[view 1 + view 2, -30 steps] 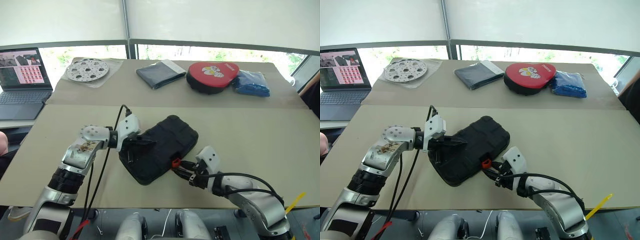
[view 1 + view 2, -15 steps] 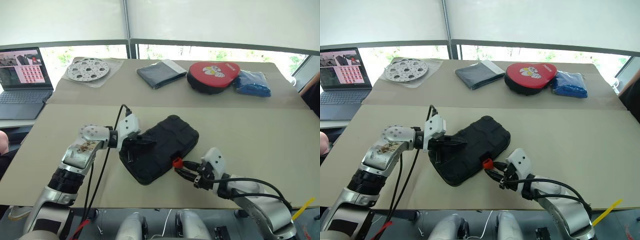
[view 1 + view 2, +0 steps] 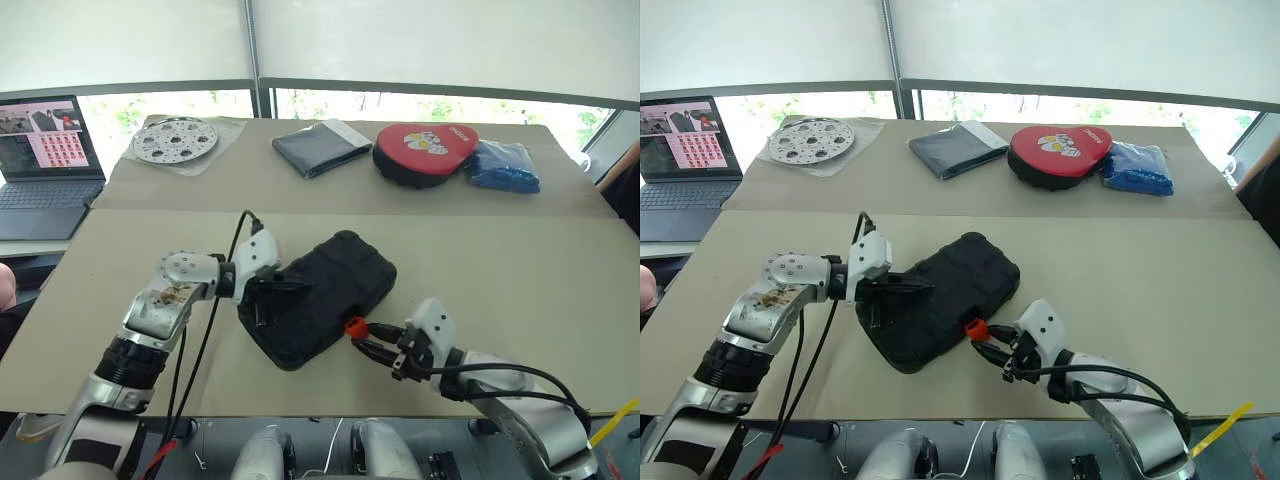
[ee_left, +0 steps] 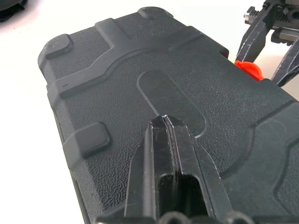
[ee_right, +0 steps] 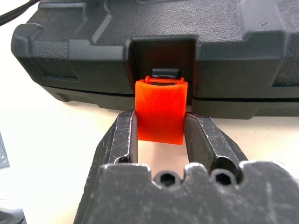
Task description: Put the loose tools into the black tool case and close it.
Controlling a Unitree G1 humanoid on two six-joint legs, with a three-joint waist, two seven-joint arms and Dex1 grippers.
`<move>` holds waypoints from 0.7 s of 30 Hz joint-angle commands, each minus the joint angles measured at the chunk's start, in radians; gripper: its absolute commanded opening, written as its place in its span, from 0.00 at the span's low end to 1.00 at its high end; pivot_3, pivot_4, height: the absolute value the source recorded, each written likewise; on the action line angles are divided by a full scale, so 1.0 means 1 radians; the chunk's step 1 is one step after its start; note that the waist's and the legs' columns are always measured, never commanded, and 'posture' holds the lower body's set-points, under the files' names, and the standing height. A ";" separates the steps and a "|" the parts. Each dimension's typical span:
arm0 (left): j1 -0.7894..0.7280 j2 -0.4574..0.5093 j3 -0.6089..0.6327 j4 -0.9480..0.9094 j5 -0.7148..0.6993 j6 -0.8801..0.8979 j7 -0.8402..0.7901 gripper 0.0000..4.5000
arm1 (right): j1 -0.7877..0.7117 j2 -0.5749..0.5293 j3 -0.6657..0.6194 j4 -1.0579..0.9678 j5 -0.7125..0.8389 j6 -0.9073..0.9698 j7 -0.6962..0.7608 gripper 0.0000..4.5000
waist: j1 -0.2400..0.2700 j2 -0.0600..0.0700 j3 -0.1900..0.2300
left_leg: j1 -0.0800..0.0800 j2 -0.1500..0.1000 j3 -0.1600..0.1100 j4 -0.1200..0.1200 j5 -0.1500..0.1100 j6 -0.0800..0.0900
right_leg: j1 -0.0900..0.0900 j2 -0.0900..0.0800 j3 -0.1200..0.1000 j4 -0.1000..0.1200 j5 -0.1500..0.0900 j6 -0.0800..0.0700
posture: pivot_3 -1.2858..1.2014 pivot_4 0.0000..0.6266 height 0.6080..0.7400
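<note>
The black tool case [image 3: 325, 290] lies closed and slanted on the near table, its lid down. My left gripper [image 4: 164, 119] is shut, and its tips rest on the textured lid near the middle [image 3: 300, 287]. My right gripper [image 5: 160, 122] sits at the case's near right edge [image 3: 364, 340], shut on the orange latch [image 5: 160, 109], one finger on each side of it. The latch [image 3: 353, 326] sticks out from its recess in the case rim. The loose tools are out of view.
Along the far table stand a perforated metal disc [image 3: 175, 138], a dark grey folded pouch [image 3: 320, 147], a red round pad [image 3: 424, 152] and a blue bundle [image 3: 508, 167]. A laptop [image 3: 45, 160] sits at the far left. Bare tabletop [image 3: 520, 270] lies right of the case.
My right forearm has swung slightly to the right and lower, with its fingers staying at the latch. The left gripper and the case have not moved.
</note>
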 commanded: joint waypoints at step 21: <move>0.052 0.022 -0.085 -0.008 0.046 0.095 0.001 0.00 | -0.033 0.072 -0.038 -0.025 0.042 -0.100 0.044 0.28 | -0.012 0.000 0.000 | 0.001 0.002 -0.001 0.000 0.001 -0.003 | -0.001 0.003 0.001 0.001 0.001 -0.002 | 0.52 0.24 1.00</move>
